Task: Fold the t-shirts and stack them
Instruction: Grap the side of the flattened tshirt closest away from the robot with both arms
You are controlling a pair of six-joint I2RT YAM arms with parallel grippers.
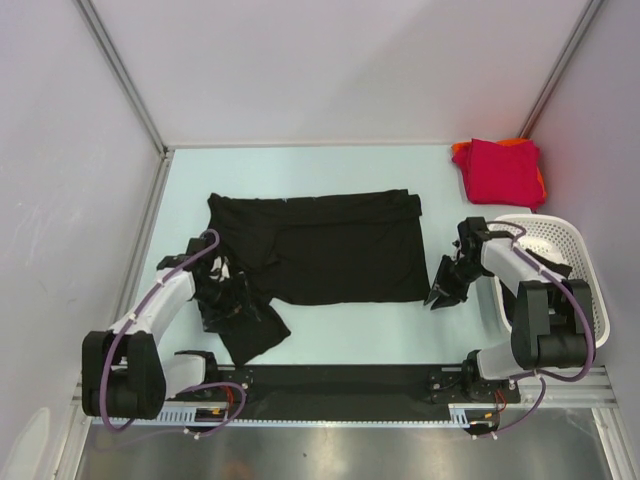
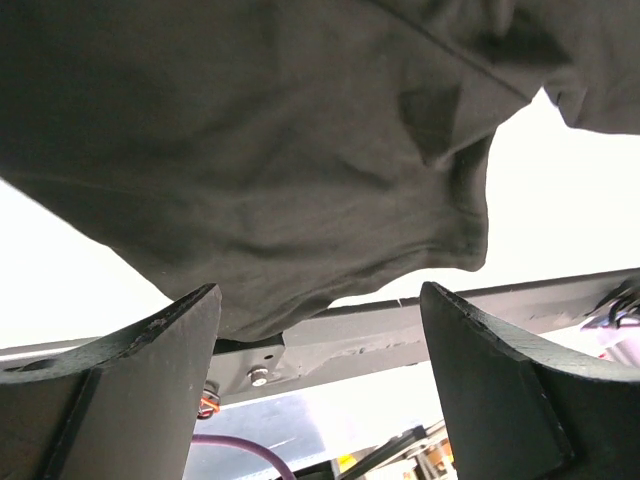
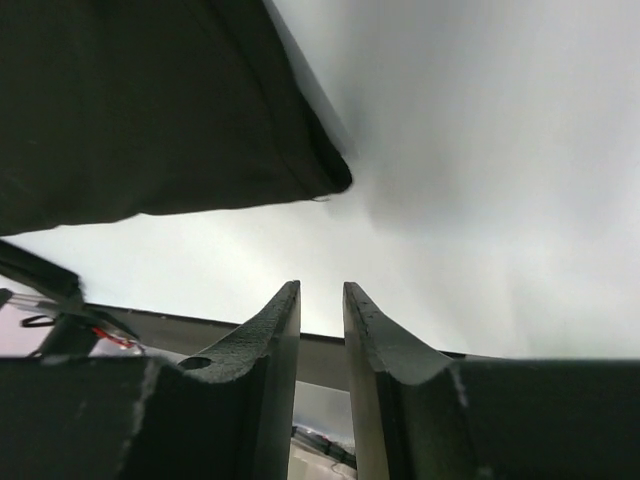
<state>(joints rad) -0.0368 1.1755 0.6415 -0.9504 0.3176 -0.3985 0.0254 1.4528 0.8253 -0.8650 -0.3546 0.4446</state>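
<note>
A black t-shirt (image 1: 330, 250) lies spread flat mid-table, one sleeve bunched toward the near left. My left gripper (image 1: 228, 295) hovers over that bunched part. In the left wrist view its jaws (image 2: 320, 300) stand wide open and empty, with the black cloth (image 2: 260, 150) just beyond the fingertips. My right gripper (image 1: 440, 297) hovers just above the table beside the shirt's near right corner. Its jaws (image 3: 322, 290) are only a narrow gap apart with nothing between them, and the shirt's corner (image 3: 150, 110) lies apart, up-left. A folded red t-shirt (image 1: 500, 170) rests on an orange one (image 1: 461, 150) at the back right.
A white lattice basket (image 1: 565, 250) stands at the right edge, close behind the right arm. Grey walls close off the left, back and right. A black rail (image 1: 330, 380) carrying both arm bases runs along the near edge.
</note>
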